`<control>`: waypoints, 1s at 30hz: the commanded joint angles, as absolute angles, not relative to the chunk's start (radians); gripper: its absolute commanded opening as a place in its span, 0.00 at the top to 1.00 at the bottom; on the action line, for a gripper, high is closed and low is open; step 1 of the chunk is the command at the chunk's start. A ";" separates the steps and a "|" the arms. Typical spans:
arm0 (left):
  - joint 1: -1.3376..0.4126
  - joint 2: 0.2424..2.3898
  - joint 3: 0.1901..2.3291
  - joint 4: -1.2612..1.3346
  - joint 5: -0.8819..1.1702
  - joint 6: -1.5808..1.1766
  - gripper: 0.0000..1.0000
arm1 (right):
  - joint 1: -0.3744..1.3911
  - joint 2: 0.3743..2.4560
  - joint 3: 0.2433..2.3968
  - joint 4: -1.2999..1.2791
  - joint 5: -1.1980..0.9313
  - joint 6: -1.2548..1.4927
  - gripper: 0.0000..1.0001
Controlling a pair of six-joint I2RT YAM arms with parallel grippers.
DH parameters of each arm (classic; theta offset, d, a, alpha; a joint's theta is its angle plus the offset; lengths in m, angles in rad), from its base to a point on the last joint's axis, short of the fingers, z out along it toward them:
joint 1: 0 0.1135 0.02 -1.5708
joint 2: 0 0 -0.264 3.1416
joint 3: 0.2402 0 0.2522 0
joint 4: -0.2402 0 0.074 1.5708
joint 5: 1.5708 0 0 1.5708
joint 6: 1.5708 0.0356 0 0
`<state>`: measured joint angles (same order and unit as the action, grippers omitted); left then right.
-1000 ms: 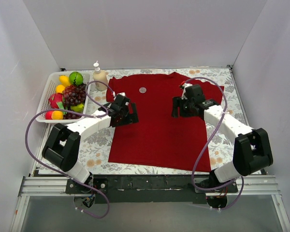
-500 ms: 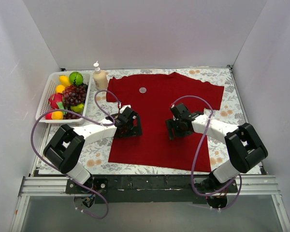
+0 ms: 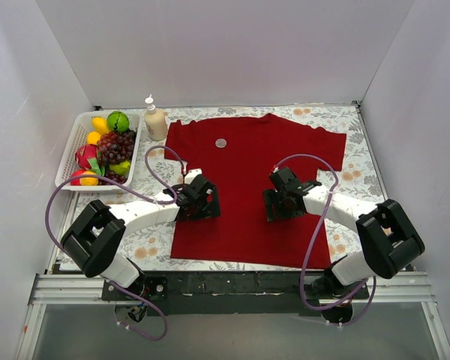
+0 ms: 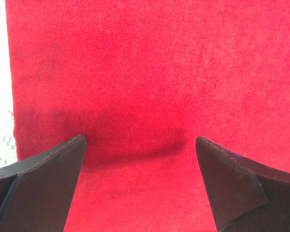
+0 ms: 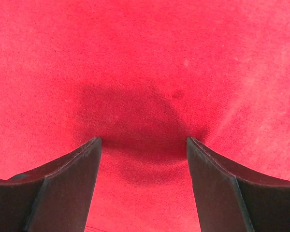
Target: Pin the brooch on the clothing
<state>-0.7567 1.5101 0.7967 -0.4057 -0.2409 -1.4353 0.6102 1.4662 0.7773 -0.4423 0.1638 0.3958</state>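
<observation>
Both tools are spread wide and carry nothing. Your left gripper (image 3: 197, 201) and right gripper (image 3: 281, 202) sit low over the middle of the dark red T-shirt (image 3: 240, 169). Each wrist view shows only bare fabric and a shadow between the dark fingers. You cannot tell from these views whether the fingertips touch the cloth or hang just above it.

Your target, the brooch (image 3: 221, 142), is a small silvery disc lying on the shirt's upper chest just below the collar. It is well apart from both grippers and in neither wrist view. Whether its pin has gone through the fabric cannot be seen, so I would treat the fastening as unconfirmed.

For the step in hand:
- Lift both grippers clear before moving toward the collar. Soft jersey will likely bunch under a dragged fingertip and could shift the brooch.
- Use one gripper to hold the fabric flat just beside the disc, and bring the other down squarely over the disc.
- Narrow the working gripper's opening before you descend. The disc is tiny beside that spread and may skate away if nudged from one side.
- Approach from the near side, which keeps you away from the pump bottle (image 3: 154, 120) and the white fruit basket (image 3: 69, 154) at the far left.

No writing is readable. The shirt is plain, the bottle shows no legible label, and the floral tablecloth (image 3: 154, 221) has a pattern only.
</observation>
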 commanded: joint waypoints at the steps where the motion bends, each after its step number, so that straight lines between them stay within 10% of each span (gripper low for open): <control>1: -0.791 1.536 0.707 -0.621 -0.172 -1.511 0.02 | 0.611 1.453 0.709 -0.552 0.156 0.446 0.22; 30: -0.816 1.175 0.925 -0.605 -0.370 -1.401 0.02 | 0.611 1.142 0.888 -0.526 0.167 0.362 0.06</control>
<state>-0.8112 1.2922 0.8791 -0.6449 -0.3092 -1.4578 0.6102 1.2152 0.8417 -0.5491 0.1551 0.3836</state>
